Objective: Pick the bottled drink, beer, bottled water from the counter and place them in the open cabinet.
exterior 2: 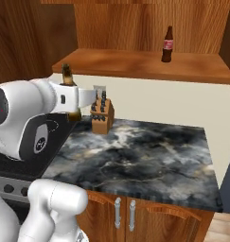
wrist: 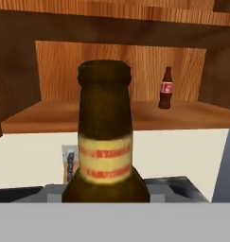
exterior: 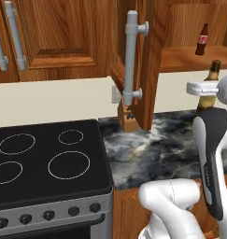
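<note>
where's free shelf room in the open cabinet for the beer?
The cabinet shelf is bare left of the small bottled drink, a wide patch to the side wall, plus a narrower strip right of it. The gripper holds the beer. Below, the counter is crowded only around the knife block.

The left base view looks forward and down from behind the arm over the stovetop and the counter. The right base view takes the same counter from the other side, sharing the open cabinet. The hand view sits close, level, facing that cabinet's shelf.
</note>
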